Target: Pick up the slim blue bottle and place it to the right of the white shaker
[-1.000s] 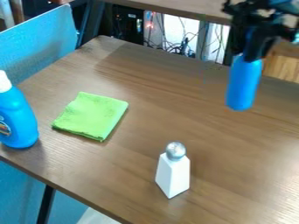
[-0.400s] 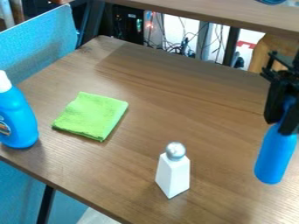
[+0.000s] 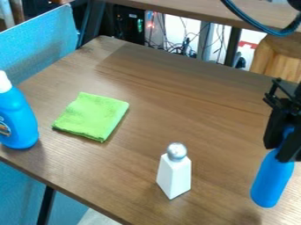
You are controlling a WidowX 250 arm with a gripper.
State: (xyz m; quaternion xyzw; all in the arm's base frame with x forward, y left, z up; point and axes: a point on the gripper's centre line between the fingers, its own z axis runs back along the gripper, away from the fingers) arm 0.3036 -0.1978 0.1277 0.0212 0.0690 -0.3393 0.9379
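I've got the gripper (image 3: pixel 278 152) closed round the blue cylinder (image 3: pixel 271 182), tilted near the tabletop (image 3: pixel 206 110); grasp done; release not yet, I judge.

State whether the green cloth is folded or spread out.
Folded: the green cloth lies as a compact, roughly square pad on the table, with visibly thick edges.
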